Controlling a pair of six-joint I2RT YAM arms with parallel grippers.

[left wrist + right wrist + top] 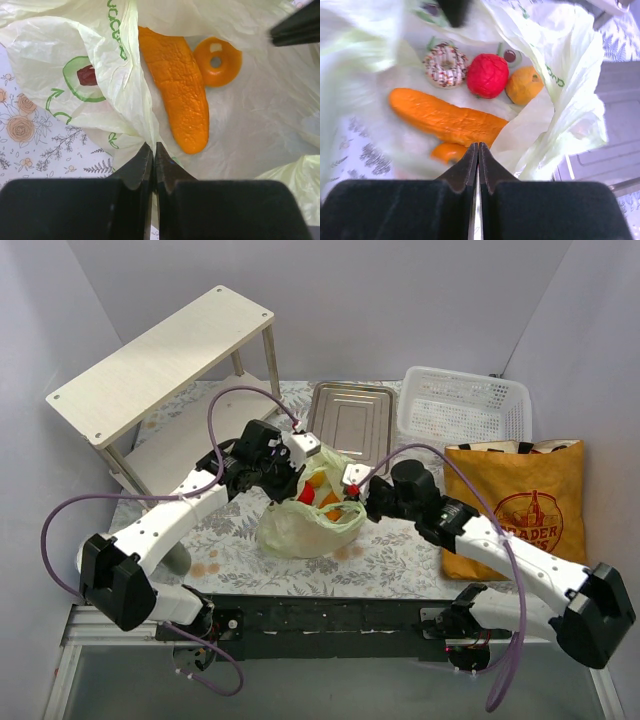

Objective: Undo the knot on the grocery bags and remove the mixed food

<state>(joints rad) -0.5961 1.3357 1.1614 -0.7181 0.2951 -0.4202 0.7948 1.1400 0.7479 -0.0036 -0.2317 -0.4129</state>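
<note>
The pale green grocery bag (305, 525) lies open mid-table, held from both sides. My left gripper (300, 455) is shut on its left rim (153, 147). From the right, my right gripper (352, 488) is shut on the opposite rim (478, 147), thin plastic between its jaws. Inside lie a golden baguette (445, 117), a sprinkled donut (446, 65), a red apple (487, 75), an orange (524, 85) and an orange-glazed donut (217, 61). The mustard tote (520, 505) stands upright at the right, behind my right arm.
A white mesh basket (465, 405) stands at the back right, with a metal tray (350, 420) beside it. A wooden shelf (160, 360) fills the back left. The tablecloth (220, 540) has a floral print.
</note>
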